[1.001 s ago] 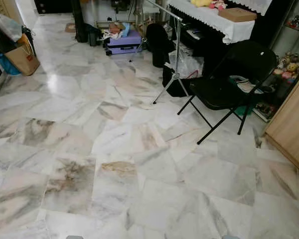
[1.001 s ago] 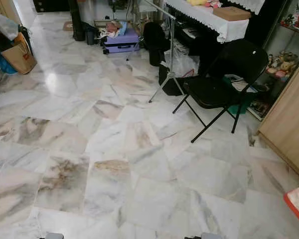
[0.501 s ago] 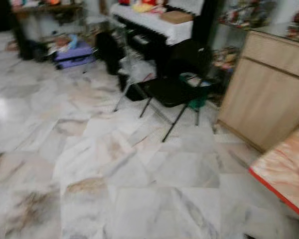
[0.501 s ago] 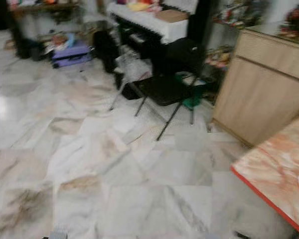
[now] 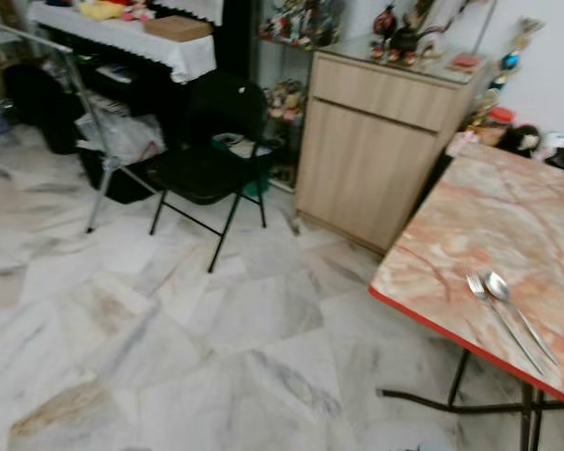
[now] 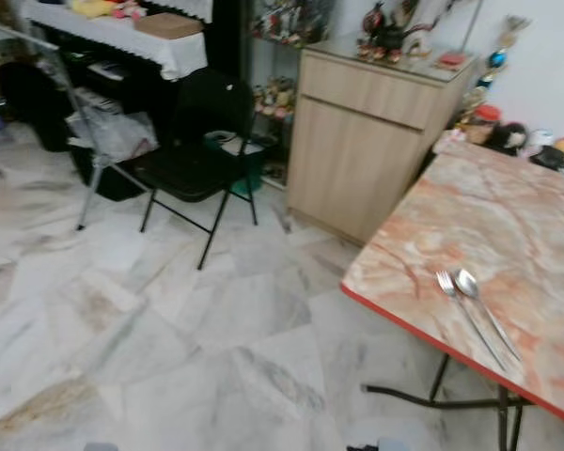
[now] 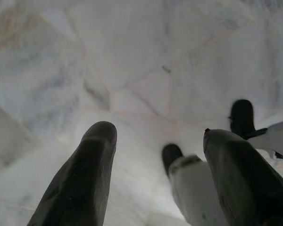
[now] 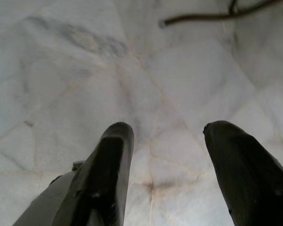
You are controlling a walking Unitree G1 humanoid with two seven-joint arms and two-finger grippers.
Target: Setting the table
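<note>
A table (image 5: 432,263) with a pink marbled top and a red edge stands at the right. On it a metal fork (image 5: 493,310) and a metal spoon (image 5: 513,310) lie side by side near the front edge. My left gripper (image 7: 158,141) hangs open over the marble floor with nothing between its fingers. My right gripper (image 8: 167,136) is also open and empty, pointing down at the floor beside the table's black leg bar (image 8: 203,17).
A black folding chair (image 5: 211,155) stands ahead on the left. A wooden cabinet (image 5: 376,150) with ornaments on top sits behind the table. A white-covered piano (image 5: 122,38) and a metal stand (image 5: 85,122) are at the far left. Marble floor (image 5: 169,338) lies open in front.
The camera has swung to the right. The table with its fork and spoon has come into full view, and the chair and piano have shifted to the left.
</note>
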